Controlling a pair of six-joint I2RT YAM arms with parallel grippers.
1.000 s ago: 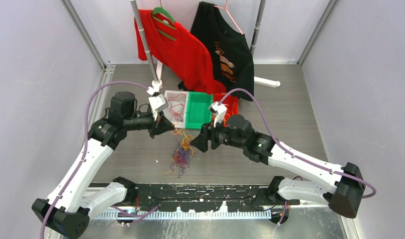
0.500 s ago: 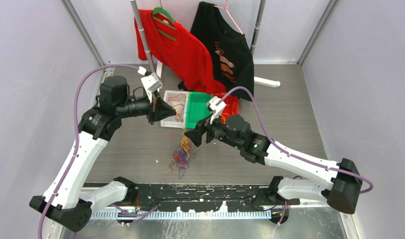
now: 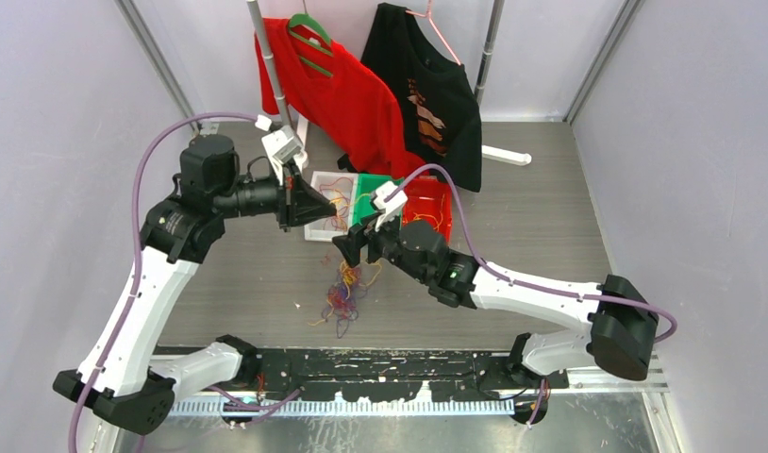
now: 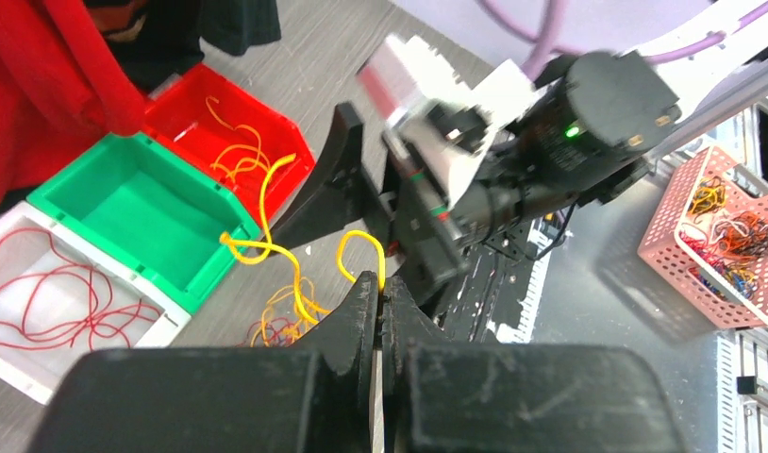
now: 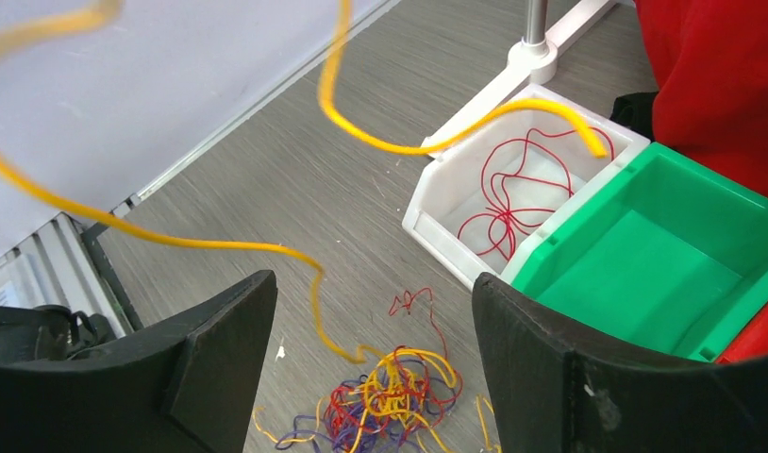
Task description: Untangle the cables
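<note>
The cables lie as a tangle [image 3: 343, 291] of red, yellow and purple strands on the grey floor, seen also in the right wrist view as the tangle [image 5: 399, 404]. My left gripper [image 4: 381, 283] is shut on one yellow cable [image 4: 267, 251], which runs in loops from its tips down to the pile. From above, that left gripper [image 3: 324, 205] hangs over the white bin. My right gripper [image 5: 373, 283] is open above the pile with nothing between its fingers. The lifted yellow cable [image 5: 210, 244] crosses its view.
Three bins stand in a row: a white bin [image 3: 315, 227] with red strands, an empty green bin [image 4: 125, 208], and a red bin [image 3: 428, 200] with yellow strands. Red and black shirts hang on a rack [image 3: 267, 66] behind. A pink basket [image 4: 729, 219] holds more cables.
My left arm has risen, pulling the yellow cable up from the pile. My right arm has moved left and towards the bins, uncovering the red bin.
</note>
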